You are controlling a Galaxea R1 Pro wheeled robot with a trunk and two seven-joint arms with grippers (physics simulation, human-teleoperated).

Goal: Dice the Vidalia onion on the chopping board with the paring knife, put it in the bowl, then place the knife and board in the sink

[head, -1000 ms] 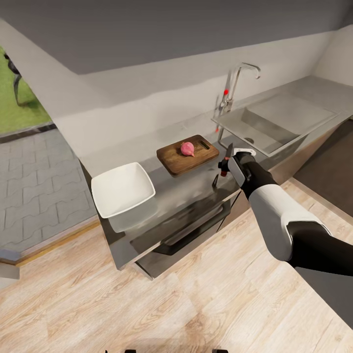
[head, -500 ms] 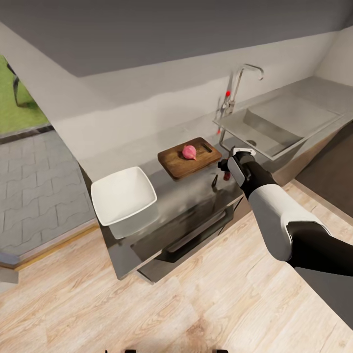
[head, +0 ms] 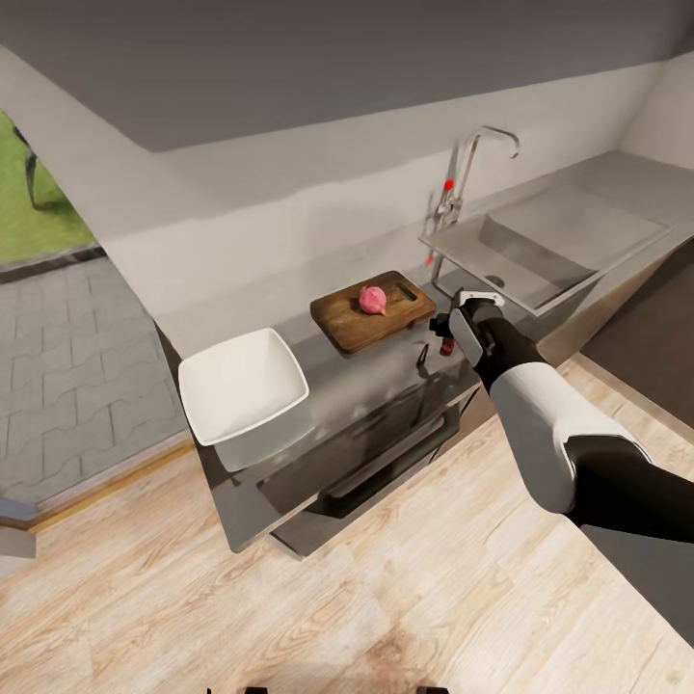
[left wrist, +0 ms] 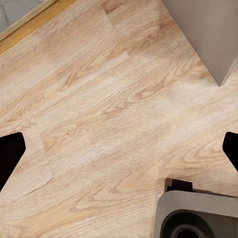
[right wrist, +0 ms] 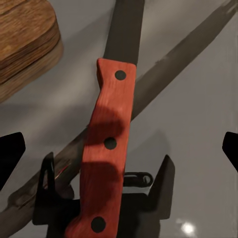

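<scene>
With our right tool (head: 445, 328) open wide around the red-handled, dark-bladed paring knife (right wrist: 106, 144) just beside the brown wooden chopping board (head: 372, 310), a loose grip could twist the blade and roll the pink onion (head: 372, 300) onto the grey tabletop (head: 289, 299).

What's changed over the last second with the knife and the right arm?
The right gripper is open and the paring knife is lower: a second ago its blade stood up beside the chopping board; now it hangs low over the countertop, and has barely moved in the last half second. The view itself shifted slightly. Onion and bowl stayed put.
</scene>
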